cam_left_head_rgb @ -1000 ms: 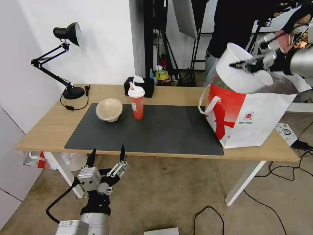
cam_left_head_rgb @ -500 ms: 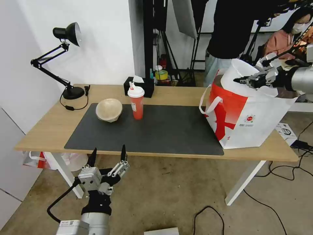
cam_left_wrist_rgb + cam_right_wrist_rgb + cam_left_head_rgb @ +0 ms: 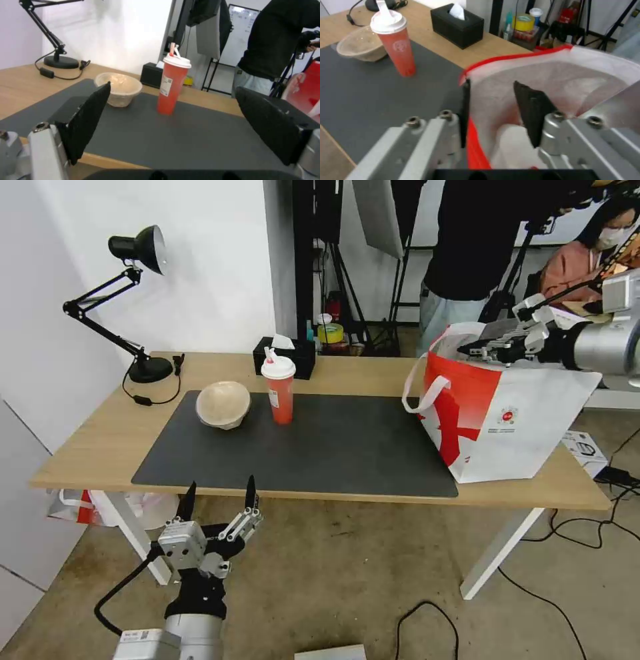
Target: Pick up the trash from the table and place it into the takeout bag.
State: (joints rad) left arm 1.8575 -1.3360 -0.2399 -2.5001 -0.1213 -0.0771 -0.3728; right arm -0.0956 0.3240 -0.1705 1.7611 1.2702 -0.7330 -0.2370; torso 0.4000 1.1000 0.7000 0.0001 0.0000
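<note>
Right gripper [image 3: 481, 348] at takeout bag [image 3: 507, 413] mouth, fingers seemingly parted.

Desk lamp [image 3: 137, 250]: black, jointed arm, base at far left table corner.
Tissue box [image 3: 285, 357]: black, white tissue up, far edge.
Floor cables [image 3: 573, 527]: black, right side.

Red cup [image 3: 280, 392] and beige bowl [image 3: 223, 405] upright on mat, bag [image 3: 507, 413] well apart.

Big white tote bag [image 3: 507, 427] has a red pattern. Tall red cup [image 3: 280, 392] has a white lid; paper bowl [image 3: 223, 405] is beige, on a dark grey mat [image 3: 333, 447].
</note>
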